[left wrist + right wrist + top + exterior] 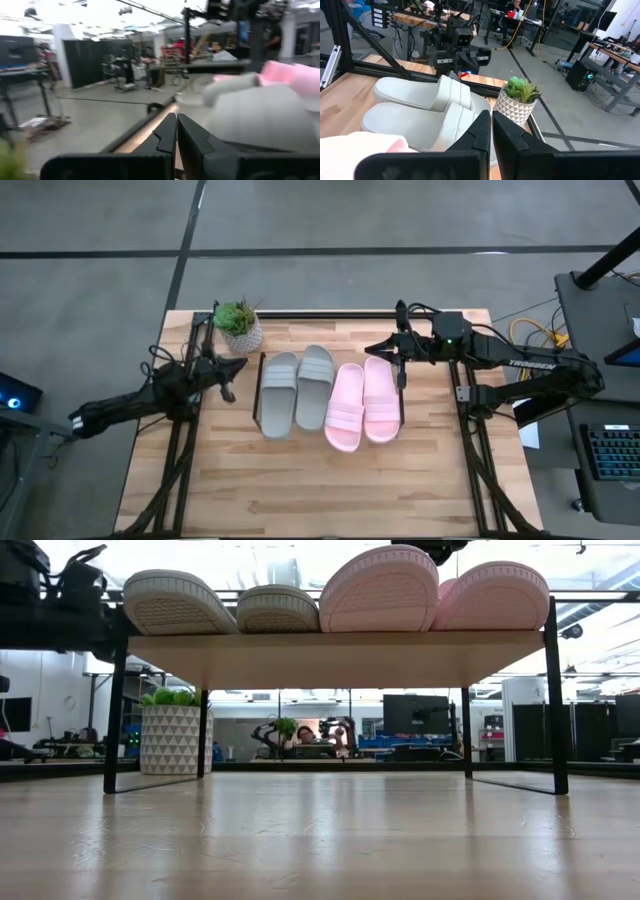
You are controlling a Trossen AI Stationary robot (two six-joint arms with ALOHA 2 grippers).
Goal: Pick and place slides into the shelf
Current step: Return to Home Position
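Observation:
Four slides lie side by side on the shelf's wooden board (330, 660), soles down: two grey slides (280, 395) (314, 385) on the left and two pale pink slides (345, 408) (381, 398) on the right. In the low view their ends (175, 600) (380, 590) stick out over the board's near edge. My left gripper (238, 366) (176, 122) is shut and hangs just left of the grey pair. My right gripper (372, 348) (491, 120) is shut and hovers over the far end of the pink pair, pointing left.
A small potted plant (240, 328) (172, 735) in a white patterned pot stands at the table's far edge, left of the shelf and close to my left gripper. Black frame rails (180, 460) (478, 460) run along both table sides. The near half of the table (320, 490) is bare wood.

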